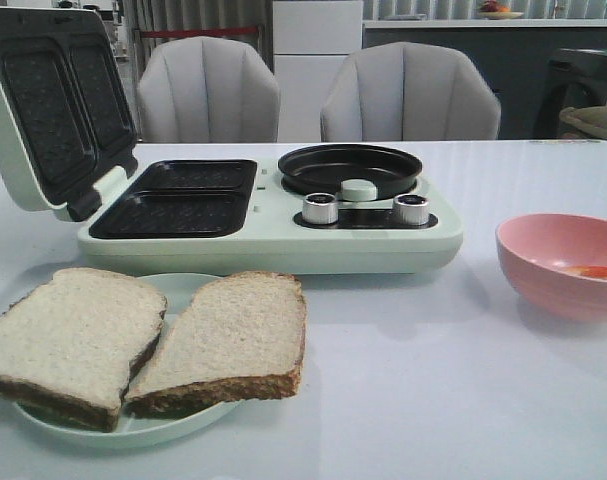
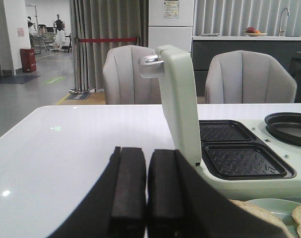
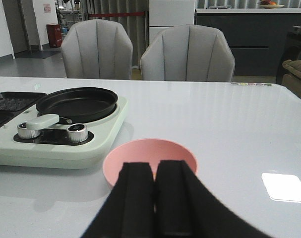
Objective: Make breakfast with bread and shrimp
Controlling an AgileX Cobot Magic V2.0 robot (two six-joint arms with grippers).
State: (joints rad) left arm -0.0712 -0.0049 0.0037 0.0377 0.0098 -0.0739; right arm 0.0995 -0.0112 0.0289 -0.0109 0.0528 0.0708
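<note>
Nothing started, I judge: bread (image 1: pixel 143 340) lower left, shrimp (image 1: pixel 589 271) at right, my left pincer (image 2: pixel 146 196) and right pincer (image 3: pixel 154 198) both part open.

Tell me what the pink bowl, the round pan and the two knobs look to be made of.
Pink bowl: probably matte plastic, with a soft even sheen and a thick rim. Round pan: likely metal with a dark non-stick coating, dull black. Knobs: shiny silver, metal or chromed plastic; cannot tell which.
</note>
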